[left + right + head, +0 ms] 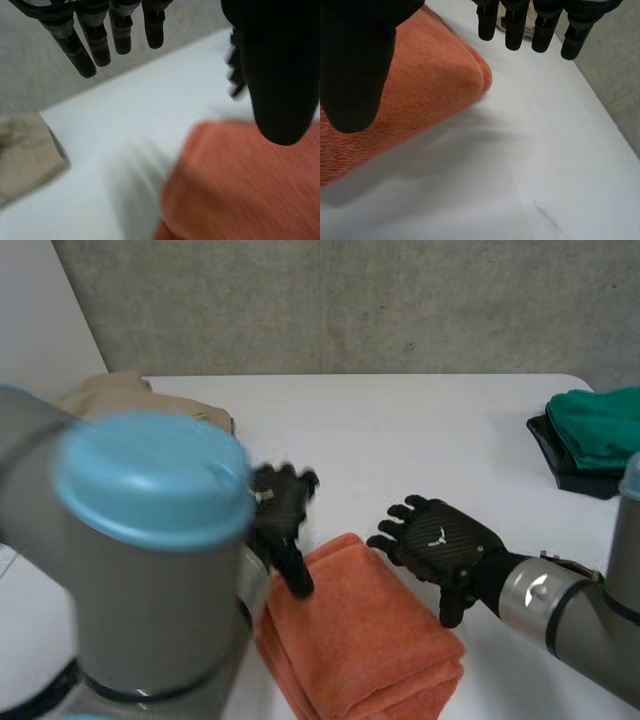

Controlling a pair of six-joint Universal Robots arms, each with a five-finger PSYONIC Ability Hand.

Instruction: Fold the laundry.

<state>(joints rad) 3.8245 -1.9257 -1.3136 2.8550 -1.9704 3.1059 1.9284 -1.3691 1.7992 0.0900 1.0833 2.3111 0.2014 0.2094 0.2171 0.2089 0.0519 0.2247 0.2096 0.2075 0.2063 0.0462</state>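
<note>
1. The fingers (95,45) of the left hand (283,510) hang straight and spread, holding nothing. Its thumb reaches over the upper-left edge of the orange towel (360,640) (whether it touches, I cannot tell).
2. The fingers (542,30) of the right hand (445,540) are likewise straight and empty, the palm poised beside the towel's right edge.
3. The towel lies folded into a thick pad at the lower centre of the head view, on the white surface (400,440), between the two hands.
4. Judging by its nap and rounded folds, it is soft, light and limp. It should not slip, but the layers would likely sag or splay if lifted by one corner.
5. The best hold is probably a pinch through all layers at two corners of one edge, one hand on each (or straight fingers slid beneath the pad).
6. A beige cloth (120,395) at the upper left and a green cloth (600,420) on a folded black cloth (560,460) at the right edge sit well apart from the towel.
</note>
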